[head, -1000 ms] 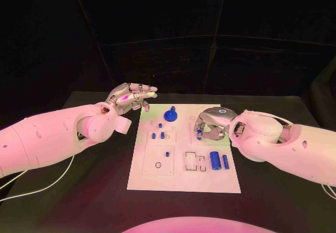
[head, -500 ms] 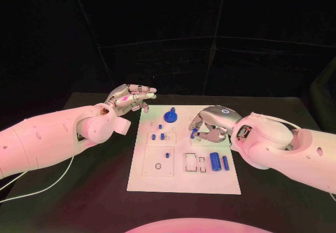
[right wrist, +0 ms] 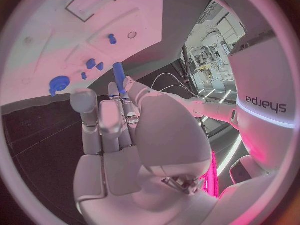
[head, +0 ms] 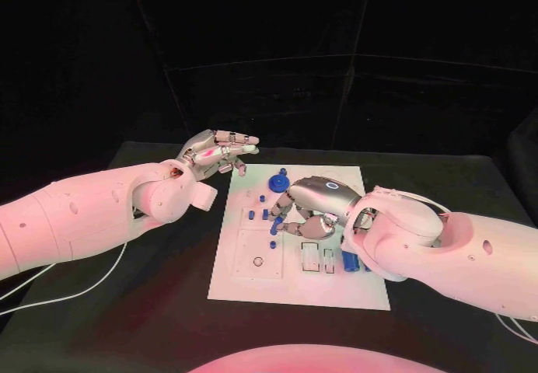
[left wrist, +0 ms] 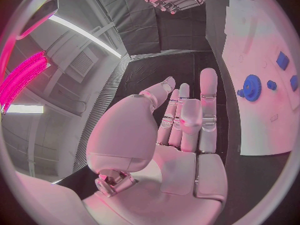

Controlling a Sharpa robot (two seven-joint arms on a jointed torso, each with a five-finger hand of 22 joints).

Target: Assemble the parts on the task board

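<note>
The right hand [head: 305,208], fingers clamped on a blue peg [right wrist: 117,72], hovers over the task board [head: 301,287]. The left hand [head: 216,154], fingers apart, floats beside the board's far corner. The robot's body reads "sharpa" [right wrist: 265,102].

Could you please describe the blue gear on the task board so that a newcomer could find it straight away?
Start at the white task board in the middle of the black table. Follow it to its far end, near the left hand, where the blue gear sits. It is the one round, toothed, flat disc; the other blue parts are small pegs or cylinders.
</note>
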